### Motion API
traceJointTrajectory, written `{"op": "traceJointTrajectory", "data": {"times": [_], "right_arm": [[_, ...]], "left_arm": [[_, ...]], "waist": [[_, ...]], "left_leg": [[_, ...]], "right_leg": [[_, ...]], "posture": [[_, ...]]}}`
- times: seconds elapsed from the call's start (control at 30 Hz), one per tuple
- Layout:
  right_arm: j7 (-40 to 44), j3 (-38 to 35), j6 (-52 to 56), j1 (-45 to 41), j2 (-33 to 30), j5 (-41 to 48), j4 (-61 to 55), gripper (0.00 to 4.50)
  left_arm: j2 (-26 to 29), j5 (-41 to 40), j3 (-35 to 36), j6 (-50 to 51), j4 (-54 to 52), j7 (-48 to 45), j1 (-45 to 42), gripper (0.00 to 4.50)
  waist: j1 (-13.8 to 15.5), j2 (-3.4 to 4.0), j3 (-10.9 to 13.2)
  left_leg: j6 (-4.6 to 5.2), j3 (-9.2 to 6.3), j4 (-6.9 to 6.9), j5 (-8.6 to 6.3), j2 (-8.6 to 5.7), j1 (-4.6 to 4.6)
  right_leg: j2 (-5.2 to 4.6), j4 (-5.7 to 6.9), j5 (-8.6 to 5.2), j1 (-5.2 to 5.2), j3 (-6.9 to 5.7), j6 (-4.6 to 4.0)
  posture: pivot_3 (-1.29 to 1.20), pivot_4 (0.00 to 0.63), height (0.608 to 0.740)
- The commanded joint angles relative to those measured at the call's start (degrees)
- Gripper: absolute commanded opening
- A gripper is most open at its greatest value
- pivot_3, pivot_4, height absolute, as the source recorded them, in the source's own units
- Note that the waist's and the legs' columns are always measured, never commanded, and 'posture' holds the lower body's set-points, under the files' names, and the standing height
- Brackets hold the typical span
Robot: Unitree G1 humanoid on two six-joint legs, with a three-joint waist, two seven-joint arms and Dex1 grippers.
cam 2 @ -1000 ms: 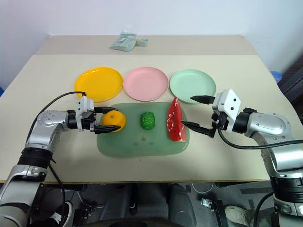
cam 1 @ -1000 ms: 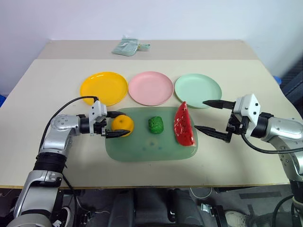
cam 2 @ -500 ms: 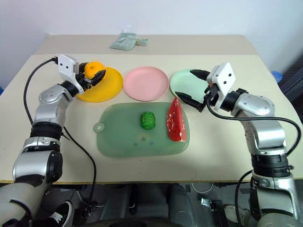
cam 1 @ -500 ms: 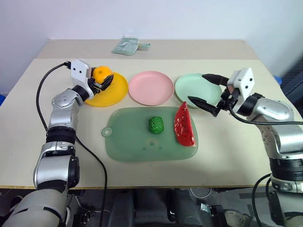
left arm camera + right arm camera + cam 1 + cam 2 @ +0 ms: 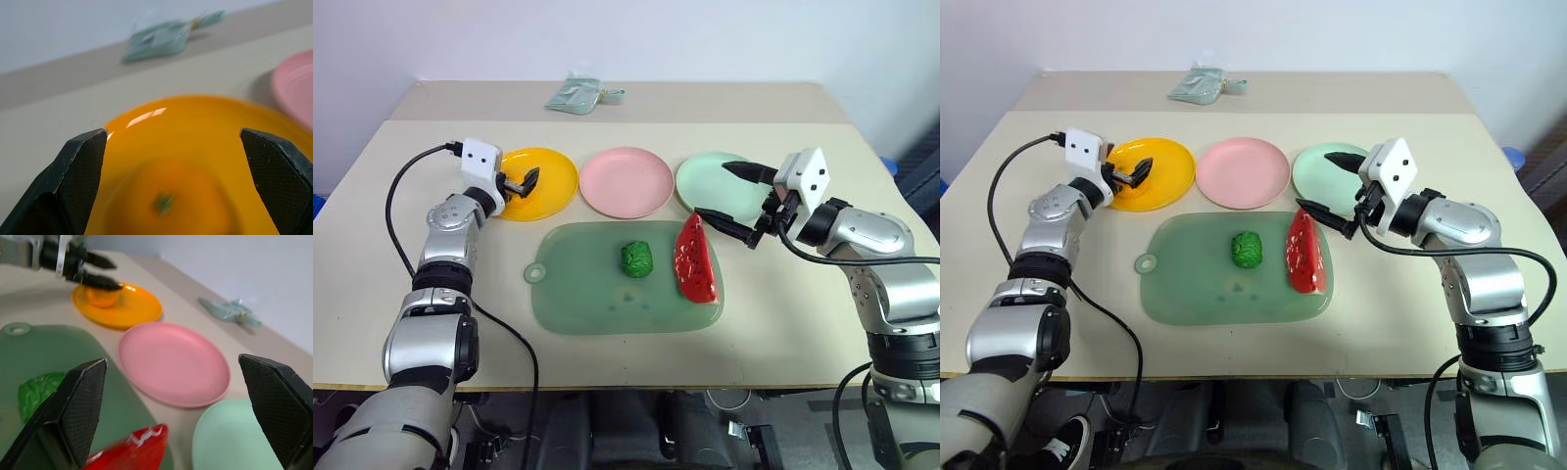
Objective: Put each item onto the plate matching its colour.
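The round orange fruit (image 5: pixel 102 296) lies on the yellow-orange plate (image 5: pixel 553 181), just under my left gripper (image 5: pixel 521 182), which is open with its fingers spread to either side of the fruit (image 5: pixel 168 205). The bumpy dark green lump (image 5: pixel 635 258) and the red watermelon wedge (image 5: pixel 694 259) lie on the translucent green mat (image 5: pixel 597 294). My right gripper (image 5: pixel 712 189) hangs open and empty over the near edge of the mint green plate (image 5: pixel 700 179), just beyond the wedge's far tip. The pink plate (image 5: pixel 626 182) stands between the other two and holds nothing.
A pale green packet (image 5: pixel 576 96) lies at the back of the table. A black cable (image 5: pixel 411 171) loops from my left wrist over the table's left side. The three plates stand in a row behind the mat.
My left gripper lifted the orange fruit off the mat, carried it back to the yellow-orange plate and opened. My right gripper moved from beside the mat toward the mint green plate.
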Motion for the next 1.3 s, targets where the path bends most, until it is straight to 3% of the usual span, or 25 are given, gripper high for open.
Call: {"op": "traceJointTrajectory", "data": {"times": [0.03, 0.17, 0.2, 0.33, 0.57, 0.77, 1.03, 1.2, 1.3], "right_arm": [[-0.6, -2.71, 11.86, -2.84, -1.17, 9.12, -4.45, 4.44], [-0.26, -2.26, 12.15, -2.96, -1.67, 9.36, -6.37, 4.44], [0.16, -2.24, 12.62, -2.96, -1.83, 9.98, -6.57, 4.44], [-0.6, -1.57, 14.37, -5.25, -1.34, 11.77, -8.58, 4.44], [-8.24, 9.64, 22.98, -17.65, 4.17, 7.15, -7.99, 4.44], [-5.68, 20.71, 25.77, -23.01, 4.93, 2.06, -5.66, 4.44], [-2.23, 24.57, 24.2, -24.8, 6.36, -2.02, -0.22, 4.44], [1.82, 32.06, 20.67, -23.23, 4.29, -8.73, 0.97, 4.44], [2.03, 28.41, 22.59, -23.96, 7.09, -6.04, 1.85, 4.44]], "left_arm": [[1.04, -8.24, 0.9, 1.81, -11.77, -15.36, 2.25, 4.43], [2.8, -11.74, 0.84, 4.51, -19.12, -23.65, 7.11, 4.43], [3.4, -14.65, 0.37, 9.63, -22.24, -27.16, 8.56, 4.43], [4.04, -18.48, -0.6, 14.76, -30.31, -32.95, 12.87, 4.43], [8.71, -20.31, -0.97, 18.14, -38.84, -40.94, 19.97, 4.43], [11.64, -19.78, -0.36, 17.91, -41.21, -42.3, 23.65, 4.43], [11.19, -21.2, 0.61, 19.19, -46.11, -39.57, 27.02, 4.43], [11.11, -21.89, 0.99, 19.64, -49.77, -37.71, 29.48, 4.43], [10.92, -22.32, 1.16, 20.07, -50.81, -36.68, 30.35, 4.43]], "waist": [[-0.04, 0.01, 0.0], [-0.56, 0.03, -0.01], [-0.56, 0.03, -0.01], [-0.38, 0.03, -0.01], [-1.25, 0.04, -0.01], [-1.23, 0.04, -0.01], [-1.41, 0.04, -0.01], [-1.47, 0.04, -0.01], [-1.41, 0.04, -0.01]], "left_leg": [[0.0, 0.0, 0.0, 0.0, 0.0, 0.01], [0.0, -0.01, -0.04, 0.0, 0.03, 0.05], [0.0, -0.01, -0.04, 0.0, 0.03, 0.06], [0.0, -0.02, -0.03, 0.0, 0.03, 0.03], [0.0, -0.05, -0.05, 0.0, 0.05, 0.05], [0.01, -0.05, -0.05, -0.01, 0.04, 0.0], [0.01, -0.04, -0.05, -0.01, 0.04, -0.01], [0.02, -0.04, -0.06, -0.01, 0.05, -0.01], [0.02, -0.03, -0.06, -0.01, 0.04, -0.02]], "right_leg": [[0.0, 0.01, 0.0, 0.0, 0.0, 0.0], [0.02, 0.01, -0.01, 0.0, 0.01, -0.03], [0.02, 0.01, -0.01, 0.0, 0.01, -0.03], [0.01, 0.01, -0.01, 0.0, 0.02, -0.02], [0.03, 0.06, -0.02, -0.03, 0.02, -0.05], [0.01, 0.02, -0.02, -0.05, 0.02, -0.05], [0.0, 0.02, -0.02, -0.07, 0.02, -0.04], [0.0, 0.02, -0.02, -0.09, 0.02, -0.04], [-0.01, 0.02, -0.02, -0.09, 0.02, -0.04]], "posture": [[0.0, 0.15, 0.74], [0.0, 0.15, 0.74], [0.0, 0.15, 0.74], [0.0, 0.15, 0.74], [0.0, 0.15, 0.74], [0.0, 0.15, 0.74], [0.0, 0.15, 0.74], [0.0, 0.15, 0.74], [0.0, 0.15, 0.74]]}}
